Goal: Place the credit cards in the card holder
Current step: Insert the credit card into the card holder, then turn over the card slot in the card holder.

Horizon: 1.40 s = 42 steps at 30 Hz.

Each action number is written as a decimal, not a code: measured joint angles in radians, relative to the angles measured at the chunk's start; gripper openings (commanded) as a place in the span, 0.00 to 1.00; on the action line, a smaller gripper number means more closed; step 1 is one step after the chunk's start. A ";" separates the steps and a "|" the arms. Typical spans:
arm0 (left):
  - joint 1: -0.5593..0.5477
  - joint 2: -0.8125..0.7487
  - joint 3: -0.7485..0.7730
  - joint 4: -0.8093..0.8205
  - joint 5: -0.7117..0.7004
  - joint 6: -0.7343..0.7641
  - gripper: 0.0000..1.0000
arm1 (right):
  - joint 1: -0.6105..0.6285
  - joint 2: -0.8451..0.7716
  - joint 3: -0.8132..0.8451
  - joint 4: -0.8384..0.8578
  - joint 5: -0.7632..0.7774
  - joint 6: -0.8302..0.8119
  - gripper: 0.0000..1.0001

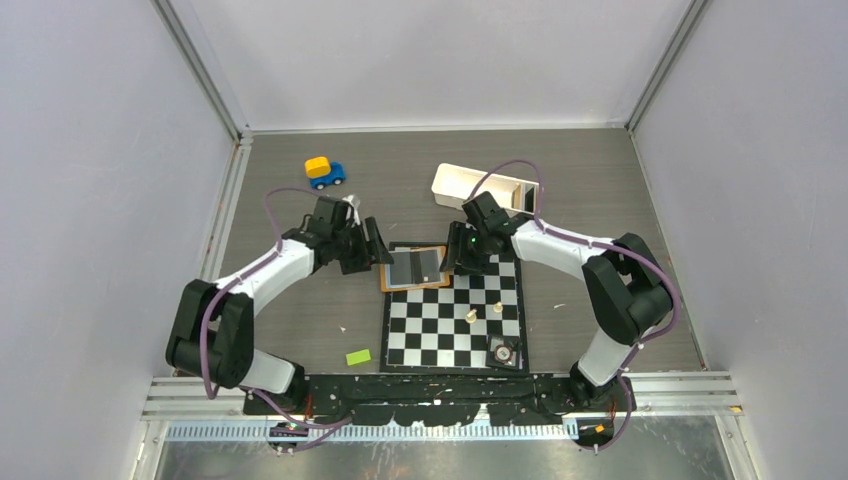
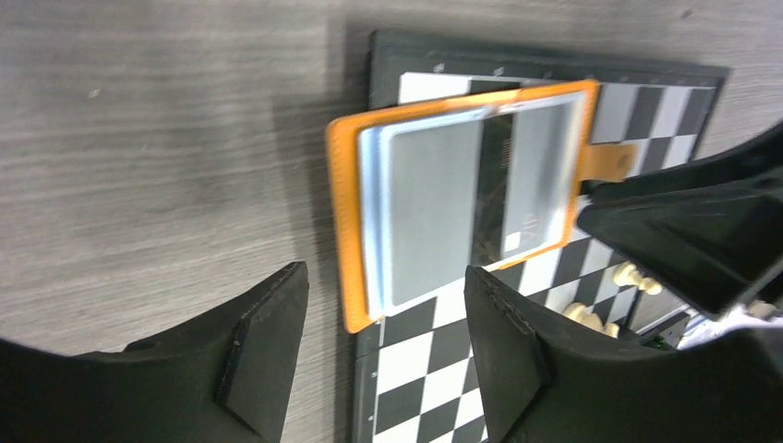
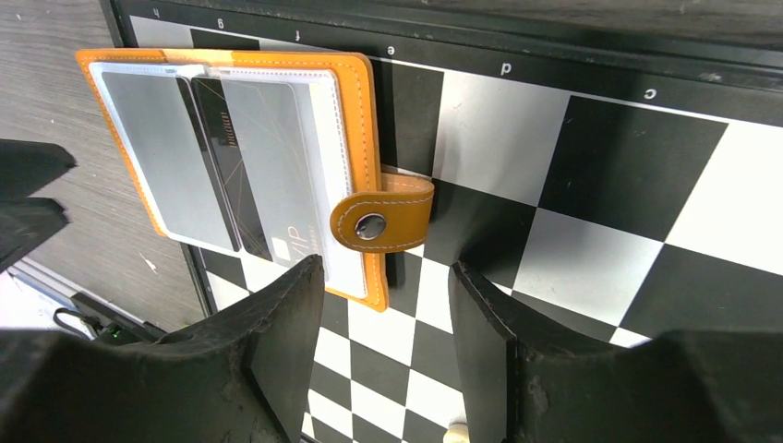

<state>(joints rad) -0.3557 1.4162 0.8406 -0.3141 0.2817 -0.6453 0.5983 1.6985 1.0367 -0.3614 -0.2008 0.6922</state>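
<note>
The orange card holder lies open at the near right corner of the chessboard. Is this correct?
Not quite. The card holder does lie open, but at the far left corner of the chessboard, partly over its edge. The top external view shows this.

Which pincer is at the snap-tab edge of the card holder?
The right pincer: the card holder's snap tab lies right in front of it. The left pincer sits at the opposite edge.

1 high overhead view; 2 close, opposed wrist views sharing the card holder point(image 2: 462, 198)
</note>
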 measured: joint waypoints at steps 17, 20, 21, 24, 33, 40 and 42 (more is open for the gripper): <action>0.030 0.105 -0.061 0.041 0.046 -0.019 0.31 | 0.009 0.004 0.008 -0.014 0.013 -0.009 0.56; 0.031 0.115 -0.061 0.053 0.058 -0.025 0.29 | 0.010 0.005 0.009 -0.014 0.013 -0.009 0.56; 0.031 0.117 -0.061 0.056 0.061 -0.026 0.29 | 0.010 0.006 0.010 -0.015 0.013 -0.009 0.56; 0.031 0.131 -0.061 0.076 0.078 -0.027 0.28 | 0.010 0.010 0.014 -0.015 0.013 -0.009 0.56; 0.034 0.177 -0.068 0.168 0.151 -0.037 0.33 | 0.011 0.020 0.021 -0.014 0.013 -0.009 0.52; 0.040 0.205 -0.082 0.235 0.205 -0.057 0.35 | 0.011 0.040 0.038 -0.024 0.008 -0.009 0.48; 0.042 0.208 -0.086 0.251 0.213 -0.059 0.37 | 0.012 0.044 0.043 -0.028 0.008 -0.009 0.46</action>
<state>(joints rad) -0.3138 1.6241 0.7544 -0.0635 0.4946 -0.7040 0.6106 1.7428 1.0801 -0.3897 -0.1928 0.6834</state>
